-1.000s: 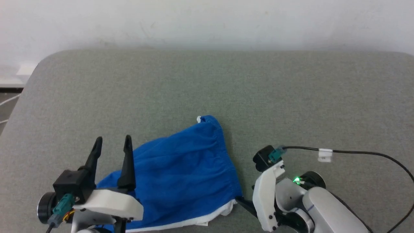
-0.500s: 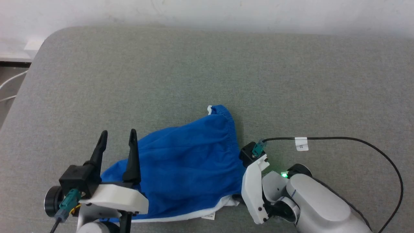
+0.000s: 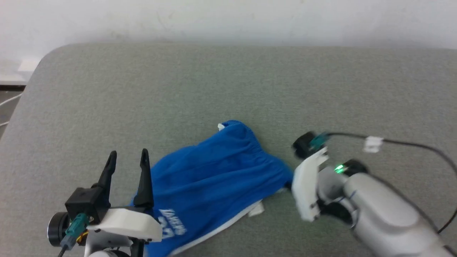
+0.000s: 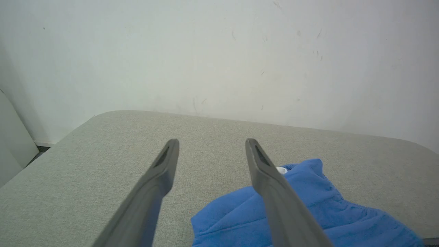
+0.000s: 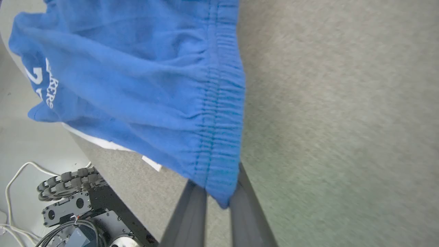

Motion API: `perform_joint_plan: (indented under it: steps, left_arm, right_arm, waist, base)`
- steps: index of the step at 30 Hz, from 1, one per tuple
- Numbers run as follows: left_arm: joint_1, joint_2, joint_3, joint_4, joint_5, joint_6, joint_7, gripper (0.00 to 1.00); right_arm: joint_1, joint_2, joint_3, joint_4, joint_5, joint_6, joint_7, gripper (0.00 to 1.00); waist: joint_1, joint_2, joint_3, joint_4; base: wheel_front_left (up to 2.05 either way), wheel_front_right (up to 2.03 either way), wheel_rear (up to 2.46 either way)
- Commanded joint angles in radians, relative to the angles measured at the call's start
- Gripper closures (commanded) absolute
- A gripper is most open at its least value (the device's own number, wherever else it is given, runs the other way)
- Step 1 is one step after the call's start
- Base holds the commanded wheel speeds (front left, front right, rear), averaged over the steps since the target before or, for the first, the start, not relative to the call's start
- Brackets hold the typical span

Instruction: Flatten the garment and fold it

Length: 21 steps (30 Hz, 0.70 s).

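The garment, small royal-blue shorts, lies crumpled on the grey table near its front edge. A white print shows on the lower left part, with white trim along the near edge and a small white label. My right gripper is shut on the corner of the gathered waistband, with the cloth pinched between its fingers and stretched toward it. My left gripper is open beside the garment's left end. Its right finger stands over the blue cloth with nothing between the jaws.
A white wall stands behind the table. A black cable with a white tag trails from my right wrist over the table's right side. Below the table's front edge are my wheeled base and loose cables. The table's left edge is rounded.
My right gripper has shut on the waistband corner and drawn it to the right. The garment has stretched out, and its white print now shows. The head camera has shifted.
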Motion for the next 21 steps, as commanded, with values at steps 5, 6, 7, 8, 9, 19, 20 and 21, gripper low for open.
perform_joint_plan:
  steps: [5, 6, 7, 8, 9, 19, 20, 21]
  left_arm:
    - [0.03, 0.004, -0.002, -0.017, -0.007, 0.014, 0.008, 0.0]
    - [0.032, 0.003, -0.003, -0.019, -0.007, 0.015, 0.009, 0.0]
    - [0.034, 0.003, -0.003, -0.022, -0.007, 0.017, 0.009, 0.0]
    - [0.035, 0.003, -0.004, -0.024, -0.007, 0.018, 0.01, 0.0]
    - [0.036, 0.003, -0.005, -0.025, -0.007, 0.019, 0.011, 0.0]
    - [0.053, 0.006, -0.01, -0.021, -0.013, 0.024, 0.016, 0.0]
    - [0.054, 0.006, -0.011, -0.018, -0.014, 0.024, 0.017, 0.0]
    - [0.056, 0.006, -0.013, -0.016, -0.015, 0.023, 0.017, 0.0]
  right_arm:
    - [0.014, -0.103, -0.107, -0.023, -0.04, -0.001, -0.002, 1.0]
    - [0.029, -0.121, -0.131, -0.024, -0.049, -0.001, 0.004, 1.0]
    - [0.046, -0.139, -0.16, -0.023, -0.058, -0.001, 0.007, 1.0]
    - [0.065, -0.156, -0.191, -0.022, -0.069, -0.001, 0.008, 1.0]
    - [0.087, -0.173, -0.225, -0.019, -0.08, -0.001, 0.01, 1.0]
    - [0.324, -0.129, -0.53, -0.057, -0.258, -0.001, 0.009, 0.0]
    - [0.343, -0.112, -0.555, -0.072, -0.279, -0.001, -0.004, 0.0]
    - [0.363, -0.095, -0.579, -0.088, -0.295, -0.001, -0.016, 0.0]
  waist:
    - [-0.0001, 0.0, -0.013, -0.044]
    - [-0.0001, 0.0, -0.013, -0.048]
    - [-0.0001, 0.0, -0.012, -0.052]
    - [-0.0001, 0.0, -0.011, -0.055]
    - [-0.0001, 0.0, -0.01, -0.057]
    - [-0.0001, 0.0, -0.011, -0.082]
    - [-0.0001, 0.0, -0.016, -0.082]
    - [-0.0001, 0.0, -0.02, -0.081]
  base:
    - [0.0, 0.0, 0.0]
    - [0.0, 0.0, 0.0]
    - [0.0, 0.0, 0.0]
    - [0.0, 0.0, 0.0]
    - [0.0, 0.0, 0.0]
    - [0.0, 0.0, 0.0]
    - [0.0, 0.0, 0.0]
    - [0.0, 0.0, 0.0]
